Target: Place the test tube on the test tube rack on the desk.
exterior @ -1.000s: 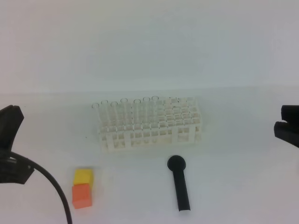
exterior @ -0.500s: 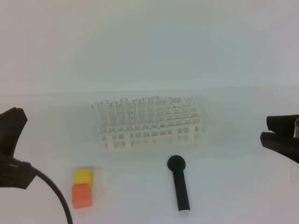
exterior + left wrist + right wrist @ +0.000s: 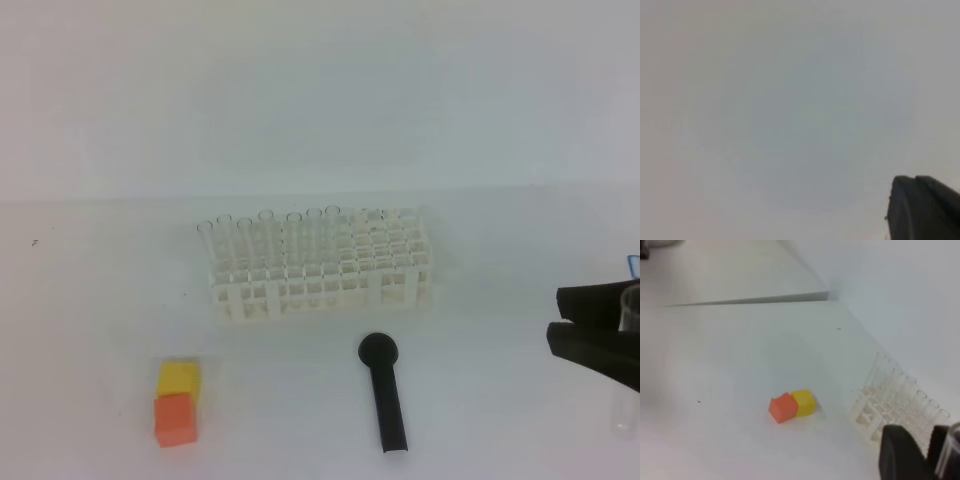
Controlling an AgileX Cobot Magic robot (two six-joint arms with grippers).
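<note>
The white test tube rack (image 3: 320, 268) stands mid-desk with several clear tubes upright in its left and back holes; it also shows in the right wrist view as the rack (image 3: 890, 402). My right gripper (image 3: 566, 320) reaches in from the right edge, level with the rack's front. It is shut on a clear test tube (image 3: 628, 365) that hangs upright, mouth up. That tube (image 3: 951, 452) shows beside the dark fingers (image 3: 897, 455) in the right wrist view. My left gripper is outside the high view; its wrist view shows only a dark fingertip (image 3: 922, 207) over the blank white desk (image 3: 100, 300).
A black stick with a round head (image 3: 385, 395) lies in front of the rack. A yellow block (image 3: 178, 379) and an orange block (image 3: 173, 419) sit touching at the front left, also seen as blocks (image 3: 792, 406) in the right wrist view.
The left arm has pulled back out of the high view to the left. The right gripper has come further in from the right and lower, bringing the tube into sight.
</note>
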